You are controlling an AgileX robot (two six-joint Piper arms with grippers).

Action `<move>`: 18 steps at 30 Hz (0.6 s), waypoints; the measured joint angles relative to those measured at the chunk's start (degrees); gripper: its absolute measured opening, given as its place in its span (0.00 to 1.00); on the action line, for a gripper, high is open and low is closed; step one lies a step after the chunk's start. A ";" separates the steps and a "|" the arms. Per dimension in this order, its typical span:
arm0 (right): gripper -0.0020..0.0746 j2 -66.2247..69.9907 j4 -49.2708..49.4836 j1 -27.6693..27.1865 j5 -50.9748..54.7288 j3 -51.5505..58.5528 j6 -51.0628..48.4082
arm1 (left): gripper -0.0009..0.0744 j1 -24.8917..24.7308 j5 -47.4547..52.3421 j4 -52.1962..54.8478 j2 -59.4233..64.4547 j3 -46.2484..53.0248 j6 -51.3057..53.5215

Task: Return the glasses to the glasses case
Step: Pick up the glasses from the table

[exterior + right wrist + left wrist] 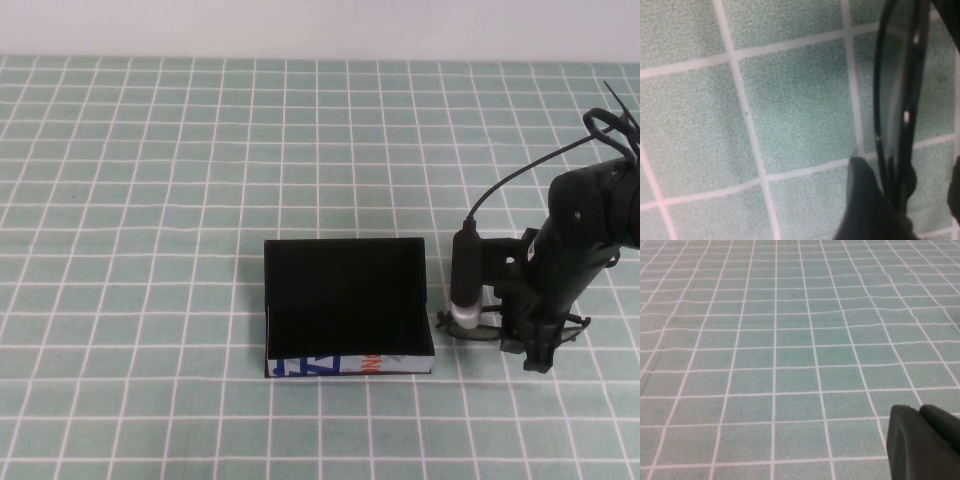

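The glasses case [350, 365] lies open in the middle of the table, black inside, with its white printed strip facing the near edge. The glasses [478, 333] lie folded on the cloth just right of the case. My right gripper [538, 352] is down over them. In the right wrist view the dark frame and tinted lens of the glasses [900, 100] run between my right gripper's [907, 172] fingers. One finger [865, 200] touches the frame, and a gap shows on the other side. My left gripper [920, 409] hovers over bare cloth, fingers together.
A green cloth with a white grid [150, 200] covers the whole table. A black cable [510, 185] loops from the right arm down to its wrist camera [465, 290], which stands close to the case's right wall.
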 joint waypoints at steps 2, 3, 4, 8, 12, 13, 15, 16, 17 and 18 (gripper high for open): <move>0.43 0.00 0.00 0.00 0.00 0.00 0.00 | 0.01 0.00 0.00 0.00 0.00 0.00 0.00; 0.43 0.00 0.00 0.00 0.00 0.00 0.00 | 0.01 0.00 0.00 0.00 0.00 0.00 0.00; 0.43 0.00 0.00 0.00 0.10 0.00 0.00 | 0.01 0.00 0.00 0.00 0.00 0.00 0.00; 0.43 -1.11 0.00 0.00 0.37 0.00 0.00 | 0.01 0.00 0.00 0.00 0.00 0.00 0.00; 0.43 -3.99 2.67 0.00 0.51 0.00 0.00 | 0.01 0.00 0.00 0.00 0.00 0.00 0.00; 0.43 -4.59 3.35 0.00 0.51 0.00 0.00 | 0.01 0.00 0.00 0.00 0.00 0.00 0.00; 0.43 -5.95 5.58 0.00 0.84 0.00 0.00 | 0.01 0.00 0.00 0.00 0.00 0.00 0.00; 0.43 -6.49 6.15 0.00 1.08 0.00 0.00 | 0.01 0.00 0.00 0.00 0.00 0.00 0.00; 0.43 -6.93 6.56 0.00 1.45 0.00 0.00 | 0.01 0.00 0.00 0.00 0.00 0.00 0.00; 0.43 -7.10 6.68 0.00 1.75 0.00 0.00 | 0.01 0.00 0.00 0.00 0.00 0.00 0.00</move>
